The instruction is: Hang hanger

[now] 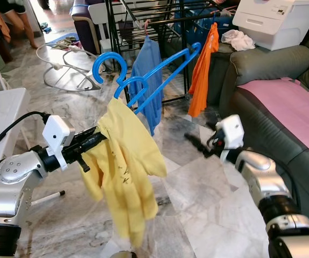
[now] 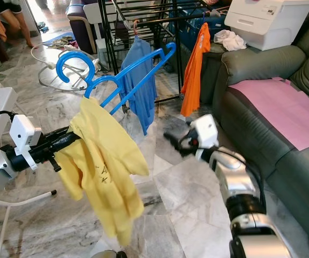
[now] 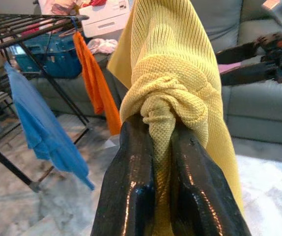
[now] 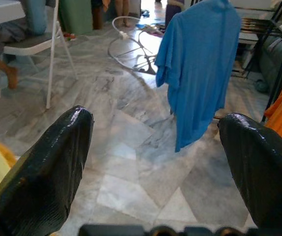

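Closest to the camera, a yellow garment (image 1: 123, 166) is being pinched tight between the fingers of the left gripper (image 1: 92, 141), so the blue hanger (image 1: 144, 75) poking out of its top is only being carried through the cloth. That's the sketchy part: fabric could slide and the hanger could tip out. Slightly further on, the right gripper (image 1: 195, 142) is being held with fingers wide apart, gripping nothing. Farther back, a blue shirt (image 1: 148, 80) and orange cloth (image 1: 203, 70) are crowding the black drying rack (image 1: 144, 21), so the hook could be snagged on them.
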### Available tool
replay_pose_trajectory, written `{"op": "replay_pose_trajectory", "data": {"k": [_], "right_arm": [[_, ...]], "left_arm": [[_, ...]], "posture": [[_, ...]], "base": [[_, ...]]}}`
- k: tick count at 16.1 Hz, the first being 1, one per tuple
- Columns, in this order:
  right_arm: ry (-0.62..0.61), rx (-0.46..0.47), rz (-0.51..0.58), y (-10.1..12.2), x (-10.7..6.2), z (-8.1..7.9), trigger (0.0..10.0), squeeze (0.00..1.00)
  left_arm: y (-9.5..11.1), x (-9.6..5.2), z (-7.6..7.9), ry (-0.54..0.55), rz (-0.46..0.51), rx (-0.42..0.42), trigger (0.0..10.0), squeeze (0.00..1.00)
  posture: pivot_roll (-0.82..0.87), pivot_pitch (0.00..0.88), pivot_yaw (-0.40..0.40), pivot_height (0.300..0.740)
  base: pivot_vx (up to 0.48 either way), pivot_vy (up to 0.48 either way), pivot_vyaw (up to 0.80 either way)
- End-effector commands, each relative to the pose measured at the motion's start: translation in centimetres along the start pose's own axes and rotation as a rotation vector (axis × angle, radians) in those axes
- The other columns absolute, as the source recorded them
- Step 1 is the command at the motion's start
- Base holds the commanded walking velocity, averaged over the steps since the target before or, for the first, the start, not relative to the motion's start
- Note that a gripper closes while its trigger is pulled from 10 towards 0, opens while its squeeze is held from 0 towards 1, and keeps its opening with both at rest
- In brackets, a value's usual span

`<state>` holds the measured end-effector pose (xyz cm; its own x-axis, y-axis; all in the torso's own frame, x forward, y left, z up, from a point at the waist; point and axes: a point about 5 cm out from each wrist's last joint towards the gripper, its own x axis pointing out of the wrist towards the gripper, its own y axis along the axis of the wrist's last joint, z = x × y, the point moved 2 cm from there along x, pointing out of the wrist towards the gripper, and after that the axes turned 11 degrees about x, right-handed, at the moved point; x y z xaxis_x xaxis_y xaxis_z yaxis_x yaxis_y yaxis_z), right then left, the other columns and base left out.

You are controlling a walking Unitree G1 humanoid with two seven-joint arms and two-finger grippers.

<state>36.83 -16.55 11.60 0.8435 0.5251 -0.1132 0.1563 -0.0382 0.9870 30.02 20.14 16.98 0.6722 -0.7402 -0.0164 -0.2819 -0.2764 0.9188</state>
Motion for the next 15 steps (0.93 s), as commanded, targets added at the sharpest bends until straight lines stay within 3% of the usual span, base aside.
{"op": "replay_pose_trajectory", "data": {"k": [1, 5, 10, 12, 15], "right_arm": [[-0.022, 0.032, -0.012, -0.3, 0.1, 0.2, 10.0, 0.0], [-0.003, 0.095, -0.025, -0.8, 1.1, -0.9, 10.0, 0.0], [0.093, 0.142, -0.045, -1.8, 2.5, -4.0, 10.0, 0.0], [0.31, 0.162, -0.034, -1.1, 2.1, -6.5, 10.0, 0.0], [0.436, 0.18, -0.092, -2.0, 0.9, -7.1, 10.0, 0.0]], "left_arm": [[2.0, 0.2, -0.1, -0.019, 0.071, 0.014, 0.0, 0.0], [4.2, 1.7, 0.8, -0.059, 0.168, -0.03, 0.0, 0.0], [6.9, 3.4, 1.9, -0.114, 0.271, -0.077, 0.0, 0.0], [6.6, 3.4, 1.8, -0.103, 0.26, -0.074, 0.0, 0.0], [6.8, 3.4, 1.9, -0.107, 0.259, -0.081, 0.0, 0.0]], "posture": [[-0.01, 0.012, 0.033, 0.74], [-0.01, 0.02, 0.033, 0.74], [-0.01, 0.025, 0.032, 0.74], [-0.01, 0.025, 0.033, 0.74], [-0.01, 0.025, 0.033, 0.74]], "base": [[0.0, 0.0, 0.0], [0.0, 0.0, 0.0], [0.0, 0.0, 0.0], [0.0, 0.0, 0.0], [0.0, 0.0, 0.0]]}}
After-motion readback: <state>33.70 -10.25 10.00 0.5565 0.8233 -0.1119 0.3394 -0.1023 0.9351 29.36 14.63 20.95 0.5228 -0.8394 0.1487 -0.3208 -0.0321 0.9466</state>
